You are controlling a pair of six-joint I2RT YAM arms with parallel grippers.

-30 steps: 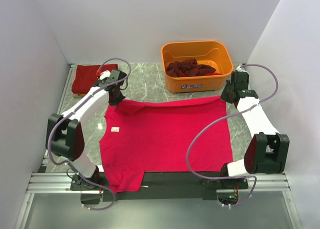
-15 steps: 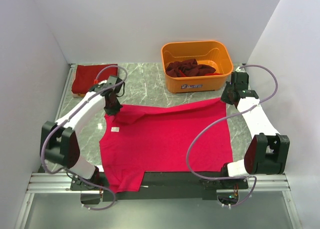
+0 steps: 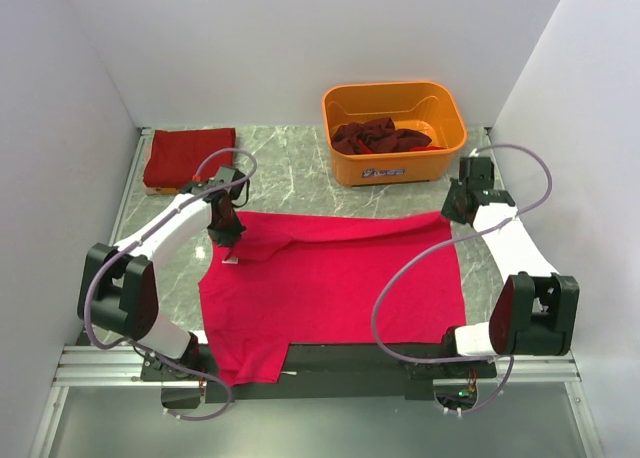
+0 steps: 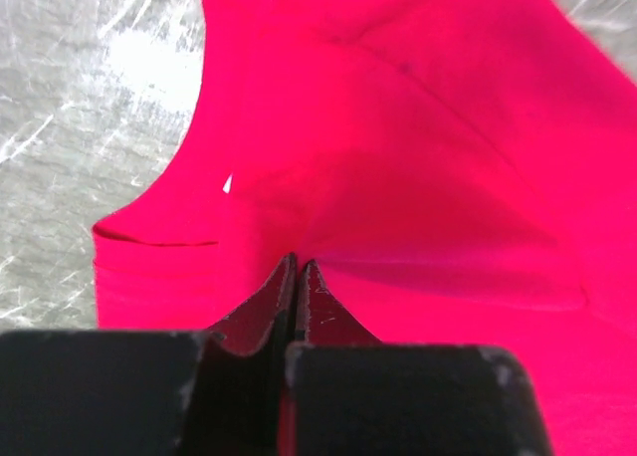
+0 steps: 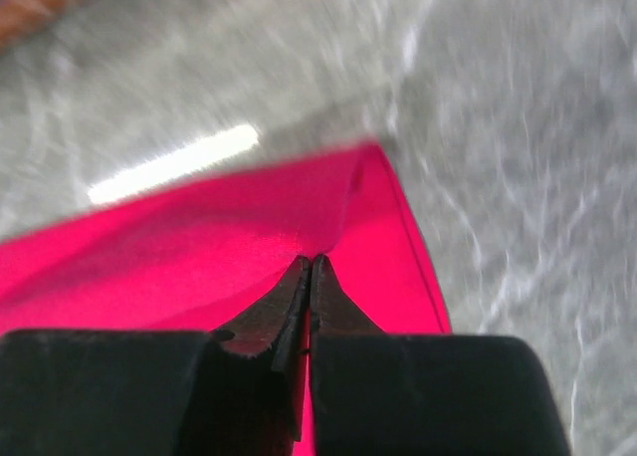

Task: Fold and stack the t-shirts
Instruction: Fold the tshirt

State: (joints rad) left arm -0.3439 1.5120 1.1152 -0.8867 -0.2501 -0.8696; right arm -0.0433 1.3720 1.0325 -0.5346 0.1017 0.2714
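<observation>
A bright pink-red t-shirt (image 3: 335, 278) lies spread on the marble table (image 3: 300, 168), its near edge hanging over the front. My left gripper (image 3: 228, 228) is shut on the shirt's far left corner (image 4: 299, 237), which is folded over toward me. My right gripper (image 3: 455, 210) is shut on the far right corner (image 5: 328, 227), lifted slightly off the table. A folded dark red shirt (image 3: 188, 155) lies at the far left corner. More dark red shirts (image 3: 380, 136) sit crumpled in the orange bin (image 3: 395, 168).
The orange bin stands at the back, right of centre. White walls close the left, back and right sides. A metal rail (image 3: 100, 363) runs along the near edge by the arm bases. Bare marble (image 5: 498, 127) shows beyond the shirt's far edge.
Both grippers have drawn the shirt's far edge toward the near side. The left one moved furthest, down and slightly right, folding the far left corner over the shirt. The right moved slightly nearer.
</observation>
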